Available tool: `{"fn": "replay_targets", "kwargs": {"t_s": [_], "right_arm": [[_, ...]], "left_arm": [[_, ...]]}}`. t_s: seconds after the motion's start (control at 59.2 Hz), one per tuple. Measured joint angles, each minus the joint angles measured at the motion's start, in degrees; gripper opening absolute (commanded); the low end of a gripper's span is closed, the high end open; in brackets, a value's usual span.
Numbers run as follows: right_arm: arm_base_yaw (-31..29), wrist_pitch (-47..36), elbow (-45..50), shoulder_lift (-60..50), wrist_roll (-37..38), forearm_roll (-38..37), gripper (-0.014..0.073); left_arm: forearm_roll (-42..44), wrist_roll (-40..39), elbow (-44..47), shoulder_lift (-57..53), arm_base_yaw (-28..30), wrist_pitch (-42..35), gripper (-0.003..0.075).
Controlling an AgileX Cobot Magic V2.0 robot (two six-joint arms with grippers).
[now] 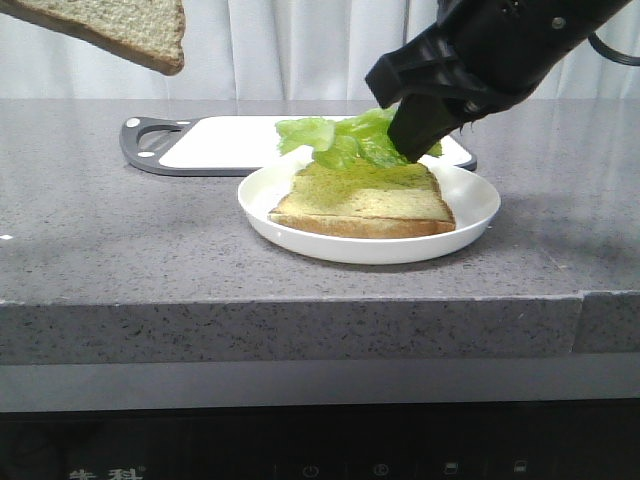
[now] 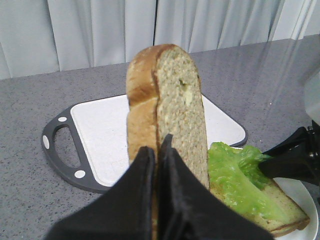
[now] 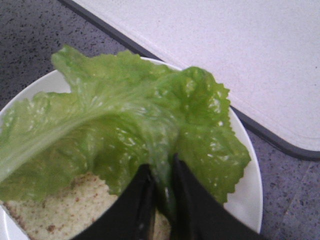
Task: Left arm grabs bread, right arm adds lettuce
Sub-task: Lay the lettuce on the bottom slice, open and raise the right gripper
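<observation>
My left gripper (image 2: 159,145) is shut on the thick tan bread (image 2: 167,105) and holds it upright, high above the counter; in the front view the bread (image 1: 120,30) shows at the top left, with the left arm out of frame. My right gripper (image 3: 161,172) is shut on the ruffled green lettuce (image 3: 125,125) and holds it over the far edge of a thinner bread slice (image 1: 365,200) that lies on a white plate (image 1: 478,215). The right arm (image 1: 470,60) reaches down from the upper right, and the lettuce (image 1: 340,140) hangs at its fingers.
A white cutting board (image 1: 220,142) with a dark grey handle (image 1: 145,140) lies behind the plate on the grey stone counter (image 1: 120,240). A pale curtain hangs behind. The counter's front edge runs below the plate.
</observation>
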Motion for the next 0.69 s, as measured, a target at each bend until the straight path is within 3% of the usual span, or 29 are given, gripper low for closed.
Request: {"fn": "replay_targets", "kwargs": {"t_s": [0.422,0.692], "right_arm": [[-0.9,0.8,0.0,0.0,0.0,0.1,0.0491],[-0.9,2.1,0.0,-3.6,0.0,0.1,0.0517]], "left_arm": [[-0.1,0.0,0.0,0.0,0.0,0.0,-0.0020],[-0.2,0.0,0.0,0.0,0.0,0.0,-0.0020]]}}
